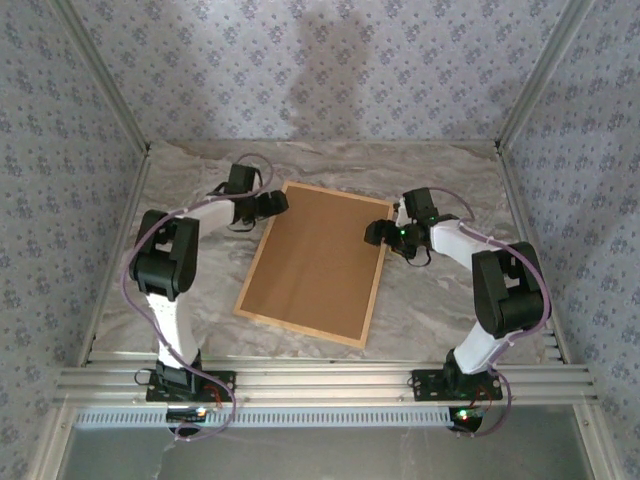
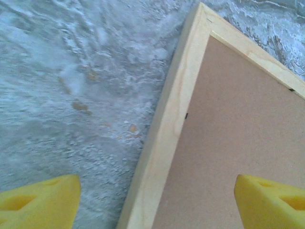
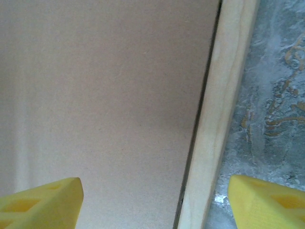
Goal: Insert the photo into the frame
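Arm bases sit at the near edge of the table (image 1: 440,300). The frame (image 1: 261,248) lies flat mid-table. Its long axis runs near to far, with the far end skewed a bit toward the right edge. A brown backing board (image 1: 318,262) fills the whole opening, back side up. I cannot tell where the photo is; if it's in, it's under the board.

The left gripper (image 1: 272,203) is at the frame's far-left corner. In the left wrist view the left gripper (image 2: 156,200) is wide open and holds nothing. It straddles the left rail of the frame (image 2: 174,119), with one finger over the table (image 2: 71,71) and the other over the board (image 2: 238,124).

The right gripper (image 1: 375,233) is at the right rail, toward its far end. In the right wrist view the right gripper (image 3: 155,200) is also spread wide and empty. One finger is over the board (image 3: 105,86) and the other is past the frame (image 3: 224,95), over the table. Whether the pads touch anything, I can't tell.

Key relation: each rail runs lengthwise between its gripper's jaws, directly below. Each arm is nearer its own side, left arm to left rail and right arm to right rail. The far end is within reach of both, while the near end is well apart from both grippers.

Judgement: with the board seated, the task looks close to done. Any next move is probably a press or a squeeze on the rails. The risk is skidding the frame on the smooth table.
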